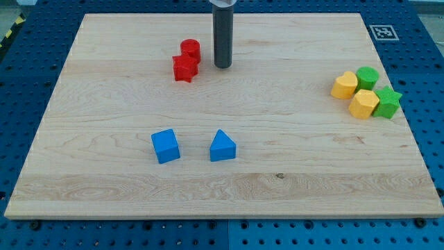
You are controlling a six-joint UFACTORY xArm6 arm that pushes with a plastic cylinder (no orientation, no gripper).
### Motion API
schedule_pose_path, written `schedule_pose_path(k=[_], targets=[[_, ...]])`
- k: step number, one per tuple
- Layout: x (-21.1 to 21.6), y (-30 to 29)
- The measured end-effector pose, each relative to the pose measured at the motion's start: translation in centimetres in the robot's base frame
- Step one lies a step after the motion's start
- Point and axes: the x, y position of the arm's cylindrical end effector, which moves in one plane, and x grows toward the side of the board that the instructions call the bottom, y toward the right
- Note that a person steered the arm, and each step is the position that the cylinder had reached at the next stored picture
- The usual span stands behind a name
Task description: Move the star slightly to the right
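A red star (184, 69) lies on the wooden board (291, 146) at the upper left of centre, touching a red cylinder (191, 50) just above it. My tip (223, 66) rests on the board a short way to the right of the red star, apart from it. A green star (388, 103) lies at the right edge of the board, in a cluster with other blocks.
The right cluster also holds a green cylinder (367, 77) and two yellow blocks (344, 85) (363, 104). A blue cube (165, 146) and a blue triangular block (222, 146) lie below centre. An AprilTag marker (382, 31) sits off the board's top right corner.
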Motion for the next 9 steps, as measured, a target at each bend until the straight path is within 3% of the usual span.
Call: schedule_pose_path(k=[2,3,6,9], targets=[[5.8,-1.3],[7.2,-4.8],[6.0,-17.4],[0.6,-17.7]])
